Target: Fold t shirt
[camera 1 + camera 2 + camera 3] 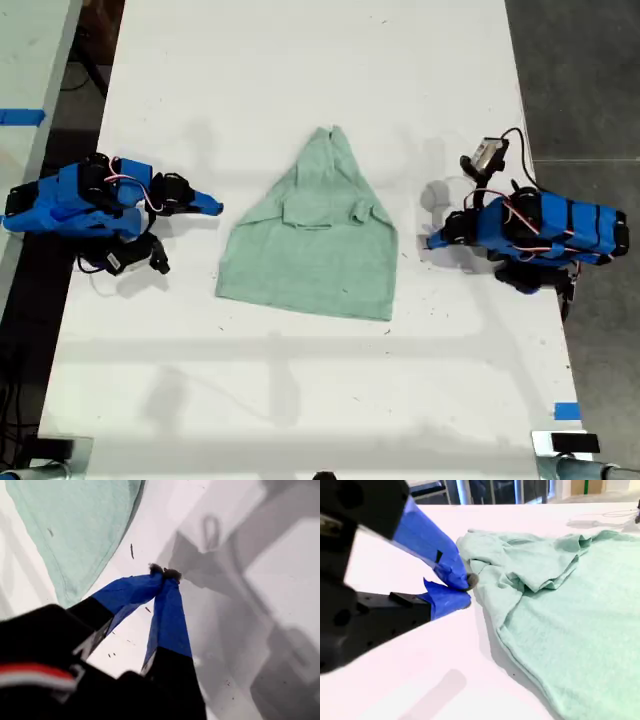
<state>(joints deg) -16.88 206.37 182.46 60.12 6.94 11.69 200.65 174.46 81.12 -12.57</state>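
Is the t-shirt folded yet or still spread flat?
Partly folded: the t shirt has both sleeves turned inward, narrowing to a point at its far end; the hem remains spread.

The first arm lies low at the exterior view's right, its first hand closed, tips meeting. The second arm lies low at the exterior view's left, its second hand closed and empty.

Pale mint-green soft-fabric t-shirt, plain, no print or marking anywhere. Flat white table with tiny dark specks. Both bulky plastic robot arms bright blue with black parts plus red and white wires. Small strips of blue tape at the edges.
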